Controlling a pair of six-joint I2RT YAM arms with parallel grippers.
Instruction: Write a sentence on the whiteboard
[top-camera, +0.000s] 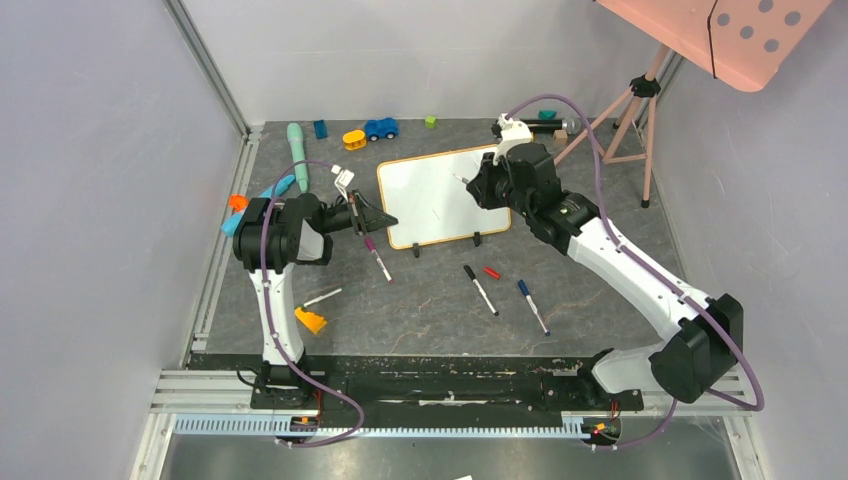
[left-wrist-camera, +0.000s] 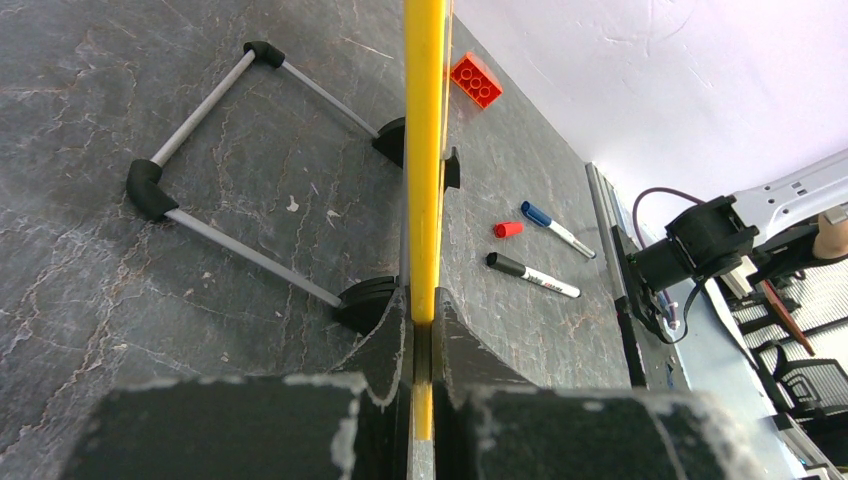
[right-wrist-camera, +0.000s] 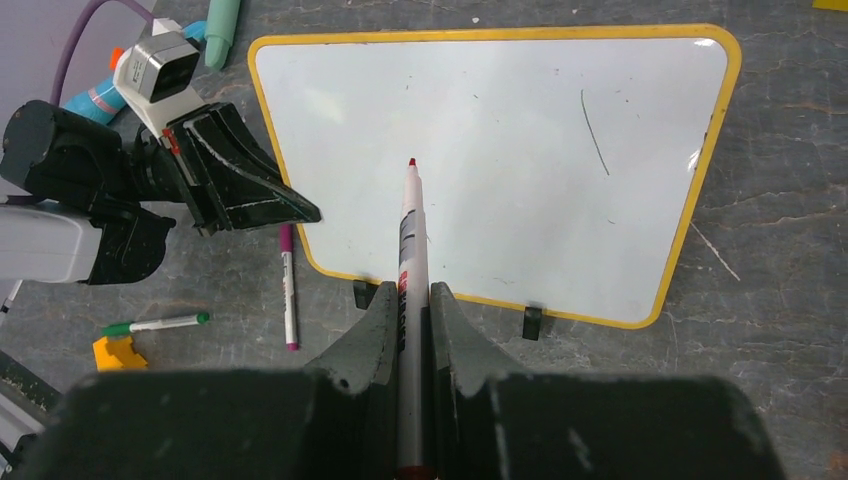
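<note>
The whiteboard (right-wrist-camera: 520, 160) sits mid-desk, with no sentence on it, only a faint stray stroke (right-wrist-camera: 594, 132). My left end effector (left-wrist-camera: 424, 325) is clamped on its left frame edge, steadying it. My right end effector (right-wrist-camera: 408, 300) pinches an uncapped red marker (right-wrist-camera: 409, 230), tip over the board's left half. Writing looks about to begin: next I should touch down lightly near the upper left.

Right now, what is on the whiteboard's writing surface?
No sentence yet: the whiteboard shows only a thin dark stroke and faint specks. The right gripper holds a red-tipped marker over it; the strip beneath marker and gripper is hidden.
</note>
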